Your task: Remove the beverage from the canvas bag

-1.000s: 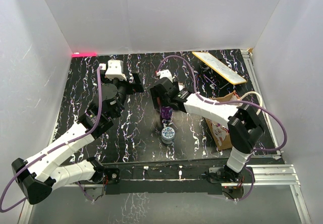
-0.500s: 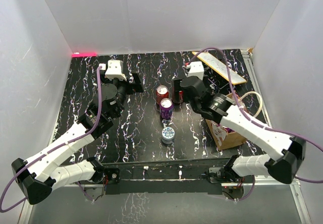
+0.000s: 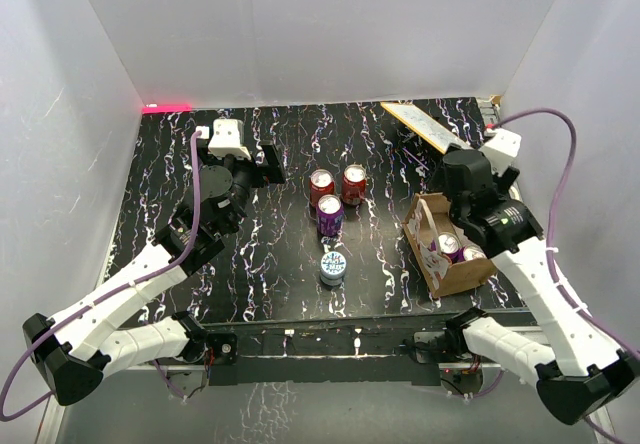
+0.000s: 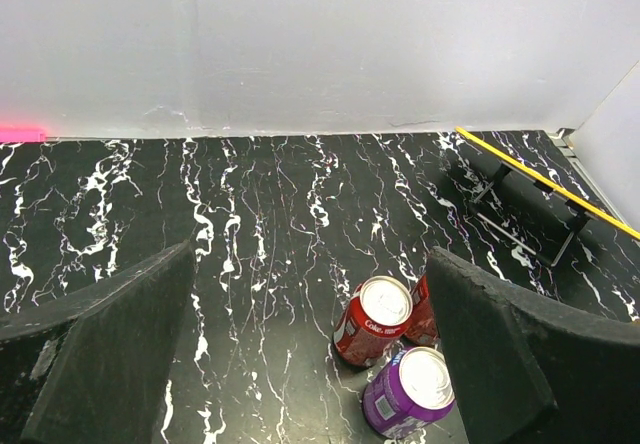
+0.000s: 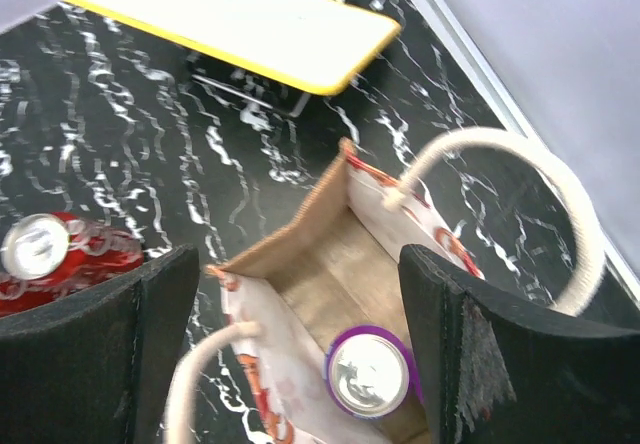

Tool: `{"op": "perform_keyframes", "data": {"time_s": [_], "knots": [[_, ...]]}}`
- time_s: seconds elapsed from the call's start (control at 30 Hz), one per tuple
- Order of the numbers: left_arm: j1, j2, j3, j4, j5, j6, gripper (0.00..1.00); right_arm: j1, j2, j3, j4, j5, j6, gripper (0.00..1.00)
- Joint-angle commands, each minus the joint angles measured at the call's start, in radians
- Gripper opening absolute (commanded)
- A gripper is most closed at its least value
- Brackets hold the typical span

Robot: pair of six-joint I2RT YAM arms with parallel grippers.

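The canvas bag stands open at the right, tan with cream loop handles and a whitish side with red marks. Two cans show inside it: a purple one and another beside it. My right gripper hovers over the bag's far end, open and empty. In the right wrist view the bag lies between my fingers, with the purple can below. My left gripper is open and empty at the far left. Its wrist view shows a red can and a purple can.
Two red cans, a purple can and a silver-blue can stand mid-table. A yellow-edged board leans on a black stand at the far right. White walls enclose the table.
My right gripper has left the group of cans at mid-table, where a second red can now stands, and has swung right to above the bag. The left arm has not moved.
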Motion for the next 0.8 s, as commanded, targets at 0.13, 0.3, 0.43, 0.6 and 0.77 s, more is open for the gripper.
{"op": "perform_keyframes", "data": {"time_s": [0.13, 0.3, 0.43, 0.6, 0.77], "knots": [[-0.003, -0.01, 0.021, -0.003, 0.01, -0.016, 0.97, -0.171, -0.023, -0.062, -0.202, -0.096, 0.232, 0.78], [-0.004, -0.011, 0.021, -0.003, 0.004, -0.013, 0.97, -0.194, -0.037, -0.137, -0.231, -0.152, 0.368, 0.76], [-0.004, -0.011, 0.021, -0.002, 0.001, -0.011, 0.97, -0.196, -0.051, -0.203, -0.244, -0.182, 0.45, 0.75], [-0.004, -0.011, 0.022, -0.003, 0.003, -0.013, 0.97, -0.198, -0.033, -0.248, -0.274, -0.173, 0.526, 0.74], [-0.004, -0.009, 0.022, -0.006, 0.001, -0.012, 0.97, -0.198, -0.031, -0.278, -0.207, -0.21, 0.462, 0.74]]}}
